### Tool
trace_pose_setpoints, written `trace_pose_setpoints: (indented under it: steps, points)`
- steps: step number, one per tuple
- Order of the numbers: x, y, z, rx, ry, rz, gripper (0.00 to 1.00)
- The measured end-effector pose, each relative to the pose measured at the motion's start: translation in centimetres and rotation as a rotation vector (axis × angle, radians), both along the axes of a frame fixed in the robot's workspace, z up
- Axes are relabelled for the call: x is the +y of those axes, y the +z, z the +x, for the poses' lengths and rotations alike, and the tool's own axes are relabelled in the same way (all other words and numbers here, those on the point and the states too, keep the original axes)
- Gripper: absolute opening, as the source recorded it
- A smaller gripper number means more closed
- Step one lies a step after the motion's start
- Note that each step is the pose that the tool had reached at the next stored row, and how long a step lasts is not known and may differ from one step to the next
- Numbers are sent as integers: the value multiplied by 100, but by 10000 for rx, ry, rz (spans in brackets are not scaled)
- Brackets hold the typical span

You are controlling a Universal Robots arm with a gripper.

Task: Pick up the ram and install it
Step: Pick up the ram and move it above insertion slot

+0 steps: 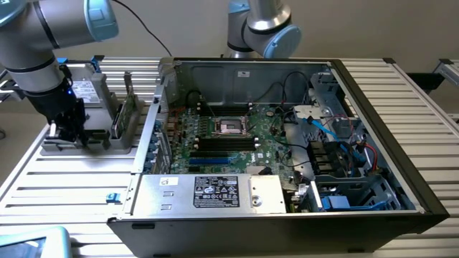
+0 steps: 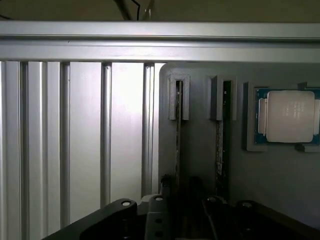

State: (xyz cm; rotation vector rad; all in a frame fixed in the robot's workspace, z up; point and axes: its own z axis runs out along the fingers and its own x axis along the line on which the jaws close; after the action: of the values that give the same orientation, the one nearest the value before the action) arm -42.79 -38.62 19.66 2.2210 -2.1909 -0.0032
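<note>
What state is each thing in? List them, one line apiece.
Long thin green ram stick: on edge in a slot of the grey holder.
Second green ram stick: on edge in the neighbouring slot.
Square silver-topped processor: flat in a holder recess.
Black computer case: side open.
Black motherboard memory slots: empty.
Robot gripper: low over the first stick.

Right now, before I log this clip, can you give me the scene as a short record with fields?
claw: down at the grey holder, in line with the ram
ram: on edge in a holder slot, not lifted
second stick: on edge in the next slot
processor chip: flat in its own recess of the holder
computer case: open, on the exterior view's right of the holder
memory slots: black, on the motherboard inside the case
</note>
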Motion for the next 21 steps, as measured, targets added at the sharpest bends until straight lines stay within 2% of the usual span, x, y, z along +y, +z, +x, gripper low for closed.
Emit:
trace_pose_setpoints:
  steps: [2, 10, 14, 21]
  points:
    - [0, -1, 0, -1, 0, 0, 16]
    - [-1, 20, 0, -2, -2, 2, 14]
    - [-4, 95, 0, -11, 0, 1, 14]
    - [-4, 302, -2, -98, 3, 1, 14]
